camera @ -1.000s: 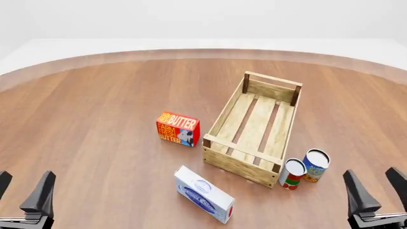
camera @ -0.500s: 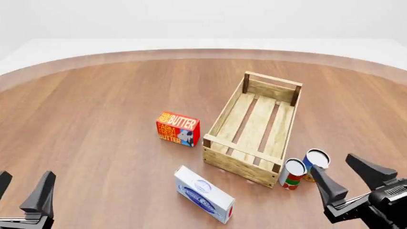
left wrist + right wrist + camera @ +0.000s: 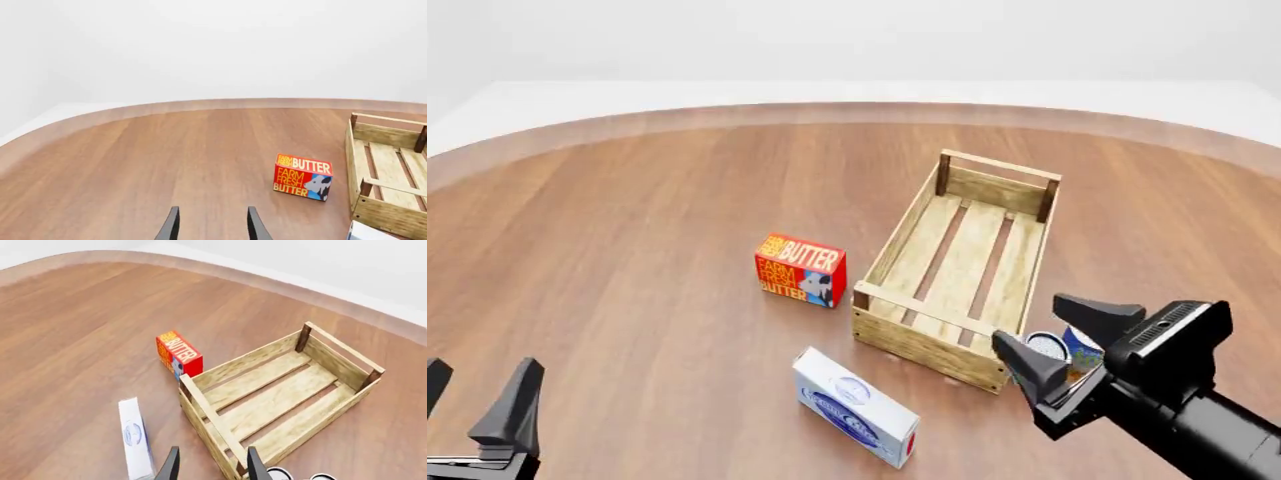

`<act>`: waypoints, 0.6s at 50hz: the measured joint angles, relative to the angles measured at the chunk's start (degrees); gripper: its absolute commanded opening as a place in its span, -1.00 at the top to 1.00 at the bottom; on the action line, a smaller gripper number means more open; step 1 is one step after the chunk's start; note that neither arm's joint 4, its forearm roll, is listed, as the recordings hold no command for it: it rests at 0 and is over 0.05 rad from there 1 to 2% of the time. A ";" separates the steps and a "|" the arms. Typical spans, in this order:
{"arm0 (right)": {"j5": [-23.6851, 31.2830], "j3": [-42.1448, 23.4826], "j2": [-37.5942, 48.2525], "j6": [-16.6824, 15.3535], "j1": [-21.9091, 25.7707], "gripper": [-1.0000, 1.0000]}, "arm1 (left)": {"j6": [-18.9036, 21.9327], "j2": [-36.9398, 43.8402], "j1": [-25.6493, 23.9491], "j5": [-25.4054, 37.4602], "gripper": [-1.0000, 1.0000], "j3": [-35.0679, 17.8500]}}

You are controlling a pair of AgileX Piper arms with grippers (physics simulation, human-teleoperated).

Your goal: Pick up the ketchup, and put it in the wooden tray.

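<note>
The ketchup does not show in any view. The wooden tray (image 3: pixel 924 349) is a long light-wood slatted crate right of centre, with nothing inside; it also shows in the right wrist view (image 3: pixel 277 400) and at the edge of the left wrist view (image 3: pixel 389 135). My right gripper (image 3: pixel 1052 328) hangs open just off the tray's near right corner, above two cans, and its fingers (image 3: pixel 254 466) hold nothing. At the near left edge of the table my left gripper (image 3: pixel 478 392) stands open with nothing between its fingers (image 3: pixel 171 226).
A red butter box (image 3: pixel 801 270) stands left of the tray. A white and blue box (image 3: pixel 857 407) lies flat in front of it. A red-and-green labelled can (image 3: pixel 1044 349) and a blue can (image 3: pixel 1080 352) stand by the tray's near right corner, partly hidden by my right gripper.
My right arm has swung forward and to the left from the near right edge, and now covers part of the two cans. The left arm has not moved.
</note>
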 measured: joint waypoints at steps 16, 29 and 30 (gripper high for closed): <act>0.56 -6.06 9.11 1.17 8.15 -1.00 | 0.00 0.00 0.00 0.00 -1.00 0.00; -0.81 -11.35 18.03 1.82 15.81 -1.00 | 0.00 0.00 0.00 0.00 -1.00 0.00; -0.94 -11.76 18.75 1.89 16.39 -1.00 | 0.00 0.00 0.00 0.00 -1.00 0.00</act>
